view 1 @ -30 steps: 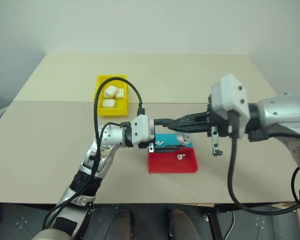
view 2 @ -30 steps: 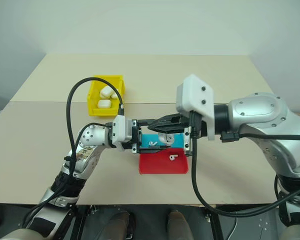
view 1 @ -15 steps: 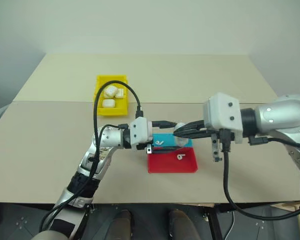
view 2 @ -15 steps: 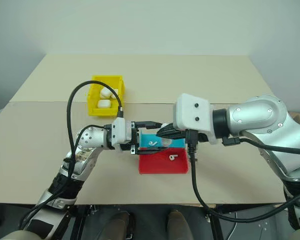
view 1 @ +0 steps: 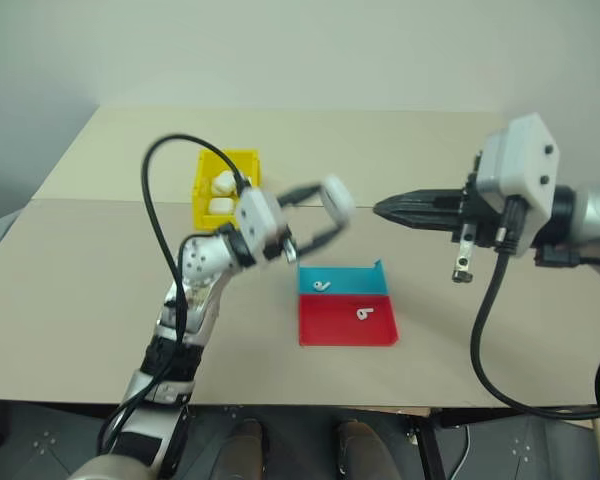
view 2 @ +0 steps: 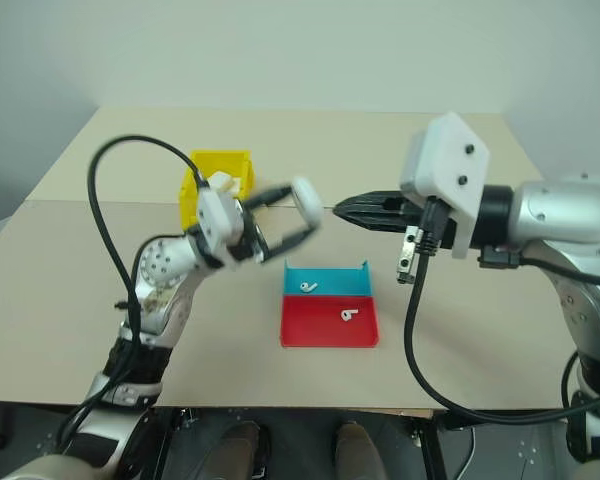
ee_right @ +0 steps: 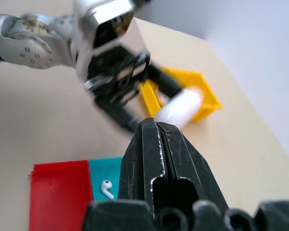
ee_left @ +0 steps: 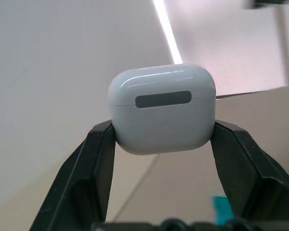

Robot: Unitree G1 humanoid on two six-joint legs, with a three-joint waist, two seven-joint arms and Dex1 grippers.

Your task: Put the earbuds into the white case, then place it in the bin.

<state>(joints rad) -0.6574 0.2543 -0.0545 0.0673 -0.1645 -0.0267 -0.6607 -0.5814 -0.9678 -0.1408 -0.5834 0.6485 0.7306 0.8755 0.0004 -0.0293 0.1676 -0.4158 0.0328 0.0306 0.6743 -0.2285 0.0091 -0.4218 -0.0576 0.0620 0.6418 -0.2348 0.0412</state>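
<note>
While raised clear of the table (view 1: 480, 330), gripped the white case (ee_left: 163, 115) by its two sides in the left tool (view 1: 330, 208), fingers closed onto the shell and lid apparently down. Kept the right tool (view 1: 382, 209) fully shut and empty, aimed leftward at the case yet well apart from it. Left both earbuds outside the case: one (view 1: 321, 286) in the blue far compartment of the tray (view 1: 330, 335), the other (view 1: 362, 313) in the red near compartment.

Judged as risks from here:
- Could squeeze the glossy, rounded shell out from between the narrow fingers, given contact on two small patches only, and drop it onto the table or the tray.
- Could carry the case on to the bin (view 1: 202, 190) without its earbuds, given the shut lid.
- Could knock the case loose if brought the shut right tool in off-centre to pry at the lid.

Placed the case at the very tips of the left tool, above the table, between the bin and the tray, touching neither. Noted other white cases already inside the bin.
</note>
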